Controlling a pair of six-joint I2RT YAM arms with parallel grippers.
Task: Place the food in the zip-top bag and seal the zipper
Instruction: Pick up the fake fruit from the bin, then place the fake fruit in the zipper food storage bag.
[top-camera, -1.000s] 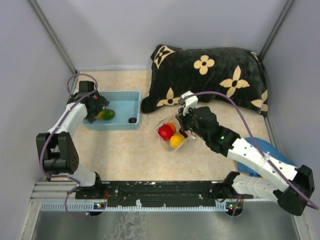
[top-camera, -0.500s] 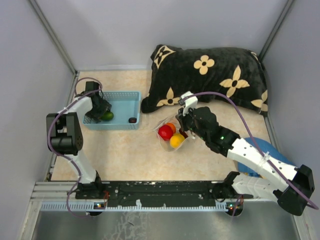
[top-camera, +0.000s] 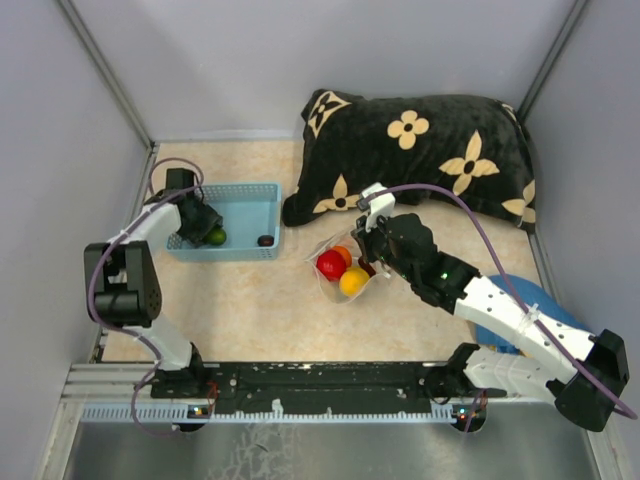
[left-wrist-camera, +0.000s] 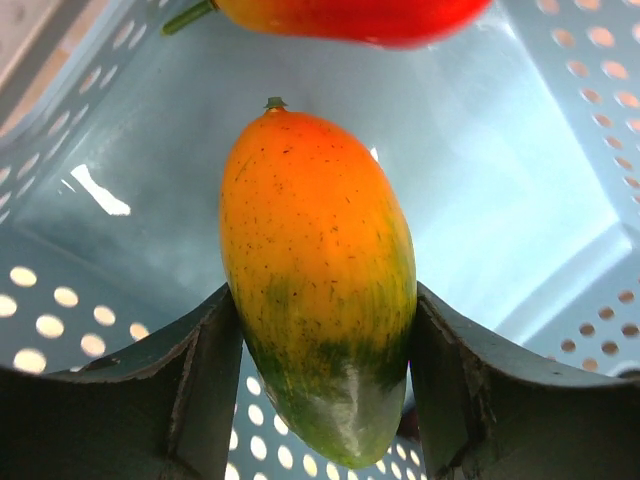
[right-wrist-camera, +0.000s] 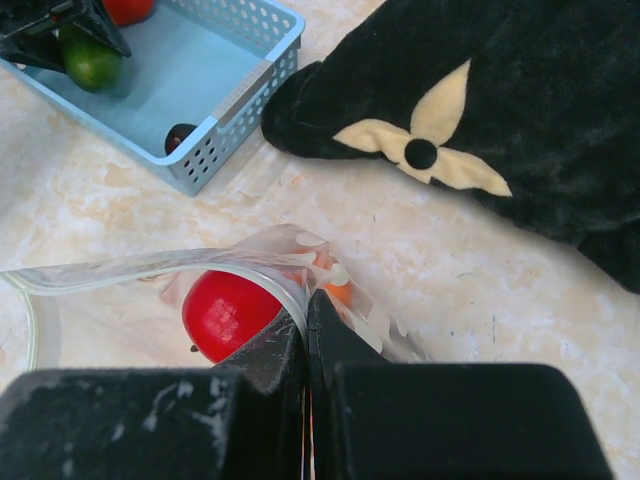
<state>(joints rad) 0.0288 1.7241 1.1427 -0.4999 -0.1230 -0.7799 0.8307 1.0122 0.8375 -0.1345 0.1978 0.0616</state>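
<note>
My left gripper (left-wrist-camera: 322, 380) has a finger on each flank of the mango (left-wrist-camera: 315, 250), an orange toy fruit going green at its lower end. Both pads (left-wrist-camera: 205, 390) look to be touching it. I judge this a grasp for lifting it out, but I cannot tell how firm it is. The mango lies on the floor of the light blue basket (left-wrist-camera: 520, 180). A red piece (left-wrist-camera: 350, 15) crosses the top edge of the left wrist frame, and a dark brown piece (right-wrist-camera: 180, 137) sits by the basket wall, so food is left to move.

My right gripper (right-wrist-camera: 307, 330) is pinched tight on the rim of the zip-top bag (right-wrist-camera: 90, 320). I take it I hold it so to keep the mouth gaping for a drop. The zipper (right-wrist-camera: 150, 266) curves away to the left of that frame, unsealed. A red fruit (right-wrist-camera: 225, 312) shows through the plastic, and from above an orange one (top-camera: 344, 254) and a yellow one (top-camera: 353, 282) lie with it.

The bag sits at centre frame on a beige mottled tabletop (top-camera: 260, 310), the basket at upper left. A black pillow with cream flowers (top-camera: 420, 150) fills the upper right. Grey walls close in the table.
</note>
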